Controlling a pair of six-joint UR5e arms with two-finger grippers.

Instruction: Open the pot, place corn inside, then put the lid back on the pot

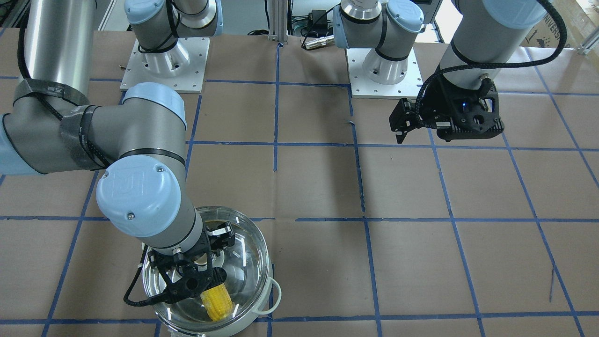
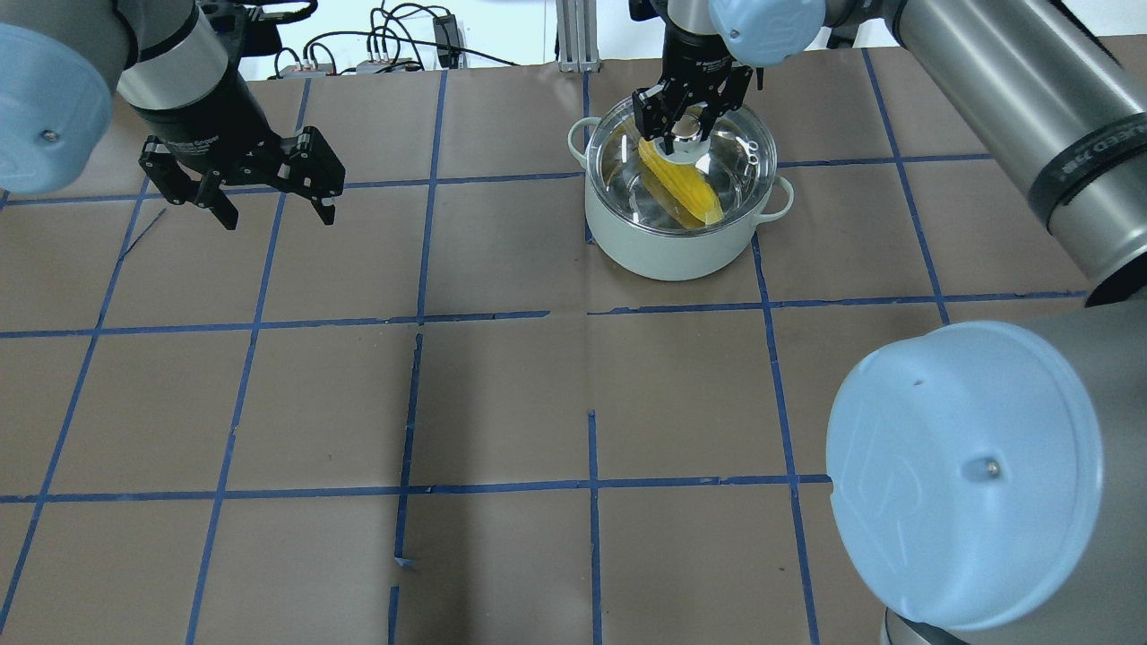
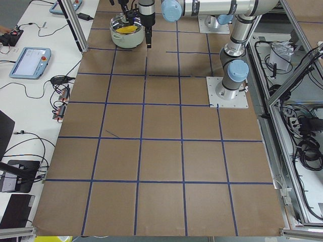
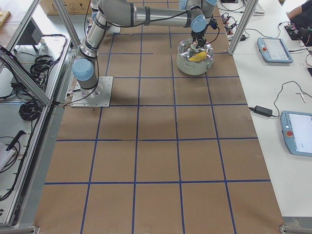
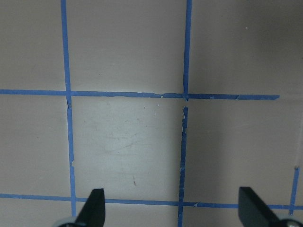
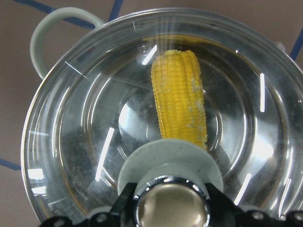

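Exterior front-facing: UR-logo cap (image 1: 138, 195) near pot (image 1: 262, 304)

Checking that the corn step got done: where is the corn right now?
The corn lies inside the pot under the lid, right of centre at the far side in the overhead view, below the right gripper.

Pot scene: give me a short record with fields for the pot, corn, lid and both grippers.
pot: upright on the table, covered
lid: seated on the pot
corn: lying inside the pot, under the lid
right gripper: closed on the lid's knob
left gripper: open, empty, above the table
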